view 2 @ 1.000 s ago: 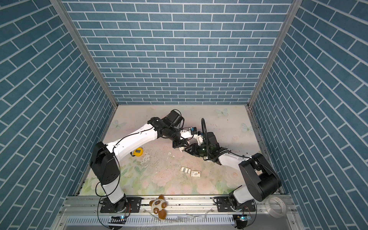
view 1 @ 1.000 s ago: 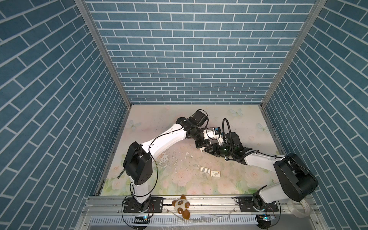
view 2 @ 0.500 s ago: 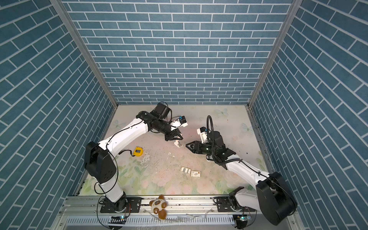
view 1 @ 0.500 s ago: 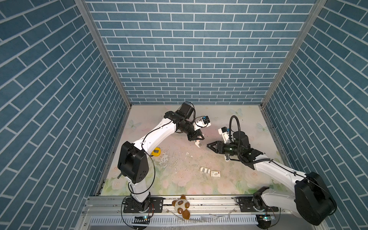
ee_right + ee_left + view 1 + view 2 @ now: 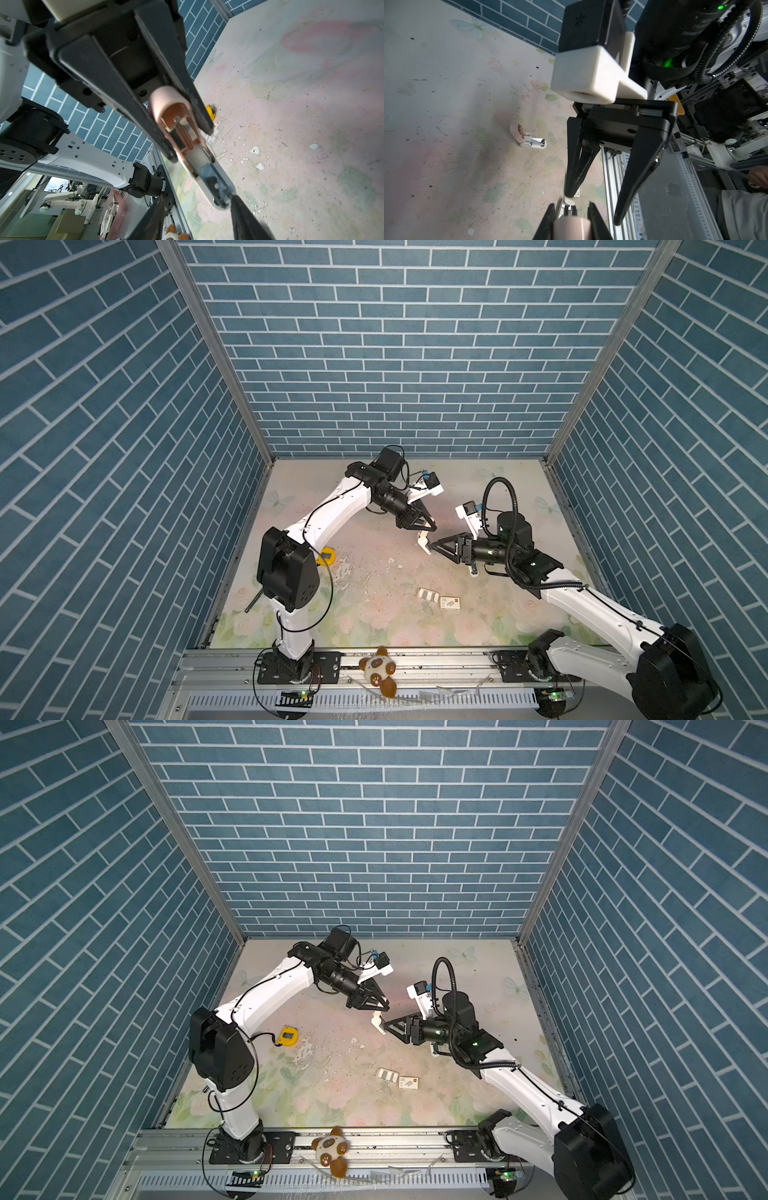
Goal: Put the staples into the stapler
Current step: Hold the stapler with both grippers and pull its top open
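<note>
Stapler (image 5: 199,158) hangs open in the clamped left tool (image 5: 190,143); right tool (image 5: 434,546) gapes empty. Staples (image 5: 428,594) lie on the counter (image 5: 374,614), not yet loaded

Smooth matt pink and white plastic on the stapler (image 5: 166,97), dull grey metal inside; probably matt cardboard for the sleeve (image 5: 451,603); scuffed, flaking tabletop (image 5: 498,614).
</note>
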Motion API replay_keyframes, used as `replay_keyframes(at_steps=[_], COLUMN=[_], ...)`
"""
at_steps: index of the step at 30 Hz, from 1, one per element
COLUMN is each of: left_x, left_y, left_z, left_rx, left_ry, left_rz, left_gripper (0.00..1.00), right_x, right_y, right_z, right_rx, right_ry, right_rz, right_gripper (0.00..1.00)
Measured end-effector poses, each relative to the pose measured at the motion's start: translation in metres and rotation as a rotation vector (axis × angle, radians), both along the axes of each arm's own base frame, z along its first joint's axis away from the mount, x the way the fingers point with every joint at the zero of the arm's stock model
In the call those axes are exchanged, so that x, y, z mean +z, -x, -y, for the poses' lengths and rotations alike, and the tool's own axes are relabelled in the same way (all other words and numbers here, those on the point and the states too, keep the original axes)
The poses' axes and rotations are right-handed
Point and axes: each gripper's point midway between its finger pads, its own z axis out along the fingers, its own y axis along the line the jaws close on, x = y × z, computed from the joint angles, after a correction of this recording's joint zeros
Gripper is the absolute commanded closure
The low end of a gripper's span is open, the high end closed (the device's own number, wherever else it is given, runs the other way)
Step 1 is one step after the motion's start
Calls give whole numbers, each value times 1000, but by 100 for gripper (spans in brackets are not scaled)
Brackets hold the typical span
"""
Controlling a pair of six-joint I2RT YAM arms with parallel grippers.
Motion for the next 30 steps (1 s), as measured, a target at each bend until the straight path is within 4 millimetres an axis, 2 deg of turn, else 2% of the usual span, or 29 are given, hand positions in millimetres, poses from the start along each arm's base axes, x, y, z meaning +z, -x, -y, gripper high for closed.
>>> replay_keyframes(at_steps=[5, 14, 22, 30], left_x=[-2, 11, 5, 11], left_y=[4, 9, 9, 11], left_z=[4, 8, 12, 13], left_rx=[-20, -41, -53, -62], left_ry=[23, 79, 99, 124], left_rz=[-76, -131, -200, -231], left_gripper=[100, 100, 100, 100], right_x=[2, -10, 0, 3], right_y=[3, 2, -2, -4], right_z=[-3, -8, -16, -21], right_rx=[24, 42, 76, 93], right_ry=[-7, 10, -32, -62], right_rz=[-4, -41, -9, -8], right_gripper=[47, 47, 52, 58])
